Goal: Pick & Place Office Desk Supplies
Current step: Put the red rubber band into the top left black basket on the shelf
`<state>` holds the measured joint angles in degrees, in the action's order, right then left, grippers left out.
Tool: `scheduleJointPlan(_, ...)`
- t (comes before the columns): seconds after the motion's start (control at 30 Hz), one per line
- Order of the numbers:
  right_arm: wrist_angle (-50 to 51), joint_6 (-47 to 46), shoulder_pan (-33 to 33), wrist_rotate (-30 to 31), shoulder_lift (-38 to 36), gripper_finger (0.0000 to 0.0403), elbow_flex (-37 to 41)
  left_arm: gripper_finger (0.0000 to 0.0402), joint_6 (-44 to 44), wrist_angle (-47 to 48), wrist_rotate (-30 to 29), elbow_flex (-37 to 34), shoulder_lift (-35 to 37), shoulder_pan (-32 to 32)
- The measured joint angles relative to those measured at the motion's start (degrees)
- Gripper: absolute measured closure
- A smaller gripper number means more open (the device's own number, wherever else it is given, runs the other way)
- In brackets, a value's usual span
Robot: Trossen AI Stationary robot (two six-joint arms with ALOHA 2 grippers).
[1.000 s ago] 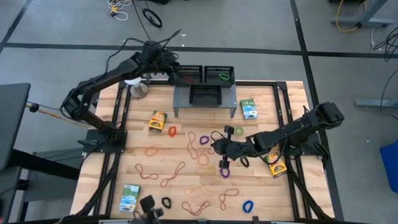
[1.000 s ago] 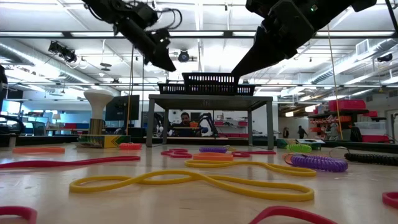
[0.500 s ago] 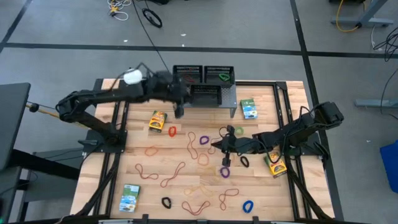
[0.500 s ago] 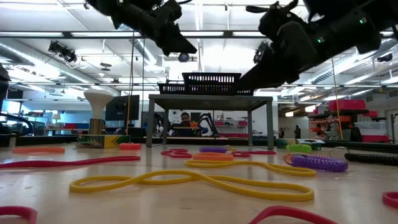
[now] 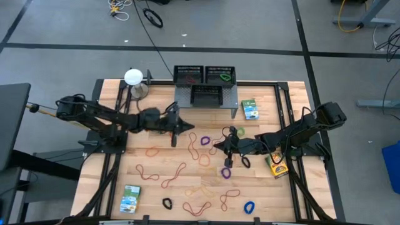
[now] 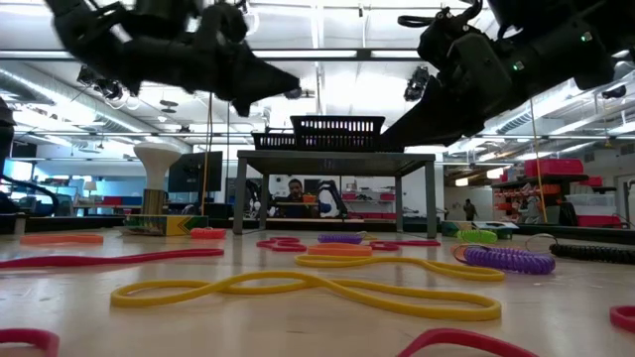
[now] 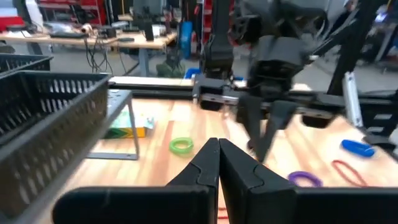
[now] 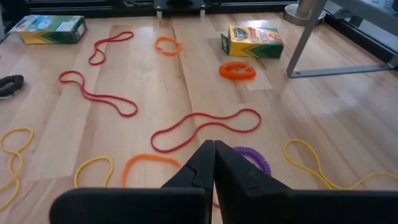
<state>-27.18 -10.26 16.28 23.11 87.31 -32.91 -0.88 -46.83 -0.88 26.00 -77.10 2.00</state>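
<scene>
Pale wood forms the table (image 5: 134, 165), scattered with many thin rubber-band loops in red, orange, yellow, purple and black. At its far edge stands a grey perforated metal shelf (image 5: 232, 100) with three black mesh trays (image 5: 205, 94) on top; one tray holds a green loop.

Two dark arms reach inward above the loops. The left end effector (image 5: 174, 127) hovers above the table near the shelf's front, its fingers pressed together and holding nothing (the left wrist view shows the tips meeting). The right end effector (image 5: 227, 152) hangs over the middle of the table, likewise closed and empty, just above a purple band (image 8: 254, 158) and a long red loop (image 8: 205, 128).

Small card boxes sit apart: a yellow-green one (image 5: 158, 122) close to the left arm, a green-white one (image 5: 250, 109) by the shelf's right leg, another (image 5: 131, 198) at the near left corner.

The risks, as a judgement: the two end effectors are near each other and could collide if both move centreward. Closed fingers descending would push a flat band aside, or snag overlapping loops and lift several together.
</scene>
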Motion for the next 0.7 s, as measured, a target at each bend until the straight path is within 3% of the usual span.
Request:
scheduleJointPlan(0.2, 0.77, -2.59, 1.35, -0.04, -0.02, 0.0390, -0.02, 0.0392, -7.64, -1.03, -0.62, -3.08, 0.00, -2.30)
scheduleJointPlan(0.4, 7.98, -10.73, 3.39, -0.01, -2.25, 0.0390, -0.18, 0.0396, -6.14, -1.98, -3.81, -3.80, -0.02, -3.86)
scheduleJointPlan(0.53, 20.87, -17.00, 5.44, 0.40, -3.10, 0.0394, -4.09, 0.0396, -2.93, -5.89, -8.61, -6.18, -0.04, -5.10)
scheduleJointPlan(0.7, 41.48, -23.95, 7.67, 2.46, -3.08, 0.0397, -11.73, 0.0395, -2.68, -8.78, -8.60, -8.94, -0.04, -5.48)
